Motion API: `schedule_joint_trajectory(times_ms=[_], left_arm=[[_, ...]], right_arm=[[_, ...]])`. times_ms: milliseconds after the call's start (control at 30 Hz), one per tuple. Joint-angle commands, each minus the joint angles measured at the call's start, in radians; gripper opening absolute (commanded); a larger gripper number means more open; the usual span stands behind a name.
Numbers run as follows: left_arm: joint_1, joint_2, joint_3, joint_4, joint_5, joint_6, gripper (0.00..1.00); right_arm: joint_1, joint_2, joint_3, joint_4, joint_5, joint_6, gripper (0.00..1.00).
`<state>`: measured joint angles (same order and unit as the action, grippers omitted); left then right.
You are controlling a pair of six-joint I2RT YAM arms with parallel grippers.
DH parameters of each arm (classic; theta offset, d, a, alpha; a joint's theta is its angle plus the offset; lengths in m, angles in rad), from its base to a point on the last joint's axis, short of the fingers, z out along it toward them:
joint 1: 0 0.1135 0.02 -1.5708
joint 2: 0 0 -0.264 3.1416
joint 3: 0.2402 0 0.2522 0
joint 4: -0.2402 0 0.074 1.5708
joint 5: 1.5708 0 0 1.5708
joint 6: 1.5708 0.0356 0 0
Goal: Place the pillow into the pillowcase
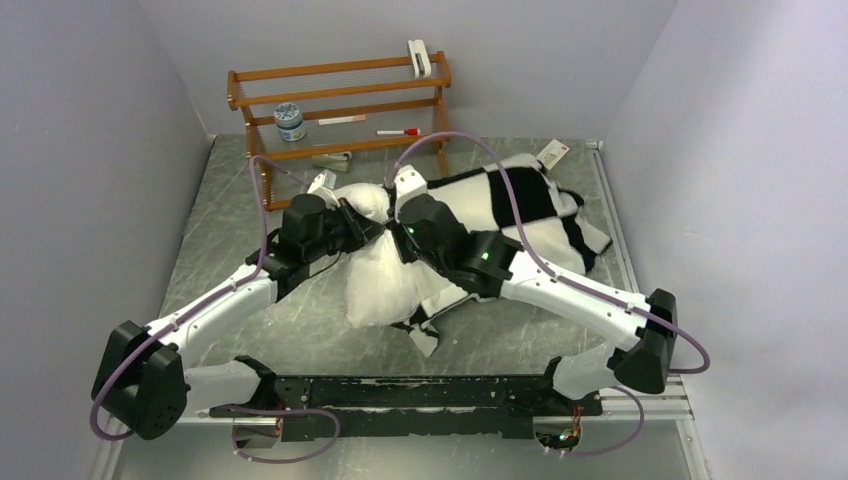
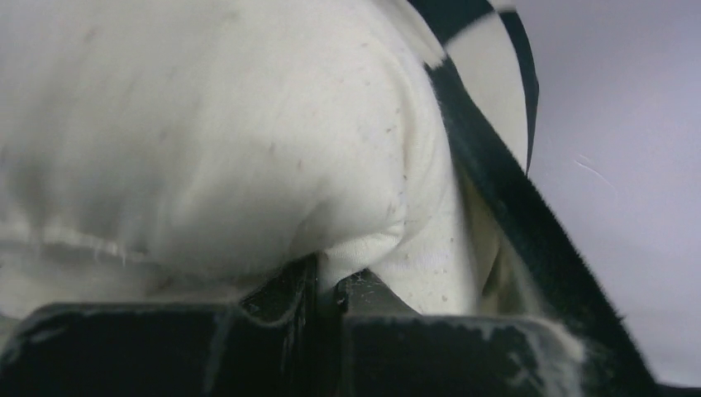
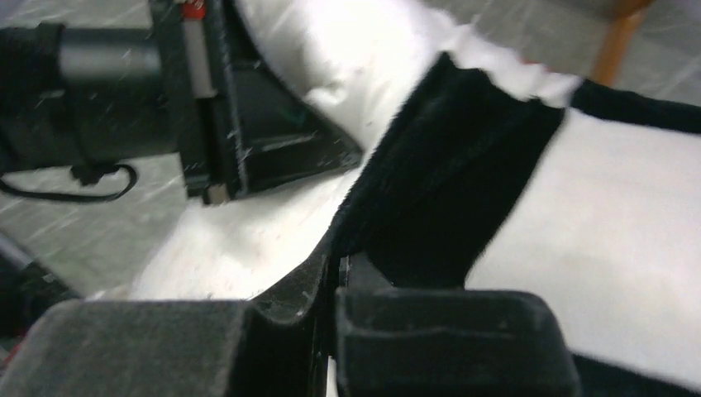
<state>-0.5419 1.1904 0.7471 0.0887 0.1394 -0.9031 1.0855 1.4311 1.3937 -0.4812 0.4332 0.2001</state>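
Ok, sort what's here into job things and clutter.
Job: pillow; pillowcase; left gripper, pinching the pillow; right gripper, pinching the pillowcase.
Lying about: wooden rack; small jar; red marker; white clip on its top rail.

Pillow [image 1: 385, 280] mid-table [image 1: 215, 235], pillowcase [image 1: 535, 200] on its right, overlapping it. Rack [image 1: 340, 95] behind both at back edge. Left gripper [image 1: 372, 232] on pillow's top, right gripper [image 1: 398, 226] just beside it on pillowcase edge.

Mouth of pillowcase [image 1: 555, 190] behind right arm [image 1: 470, 255]
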Motion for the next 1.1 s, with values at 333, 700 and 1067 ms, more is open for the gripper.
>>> schedule_joint_trajectory(times_ms=[333, 700, 1067], left_arm=[[-0.020, -0.093, 0.334, -0.208, 0.158, 0.054, 0.41], [0.085, -0.137, 0.780, -0.759, 0.181, 0.187, 0.72], [0.085, -0.238, 0.950, -0.858, 0.162, 0.104, 0.69]], right_arm=[[-0.172, -0.336, -0.327, 0.606, -0.282, 0.324, 0.00], [-0.262, -0.574, -0.206, 0.558, -0.135, 0.236, 0.00], [-0.262, -0.541, -0.102, 0.597, -0.028, 0.248, 0.00]])
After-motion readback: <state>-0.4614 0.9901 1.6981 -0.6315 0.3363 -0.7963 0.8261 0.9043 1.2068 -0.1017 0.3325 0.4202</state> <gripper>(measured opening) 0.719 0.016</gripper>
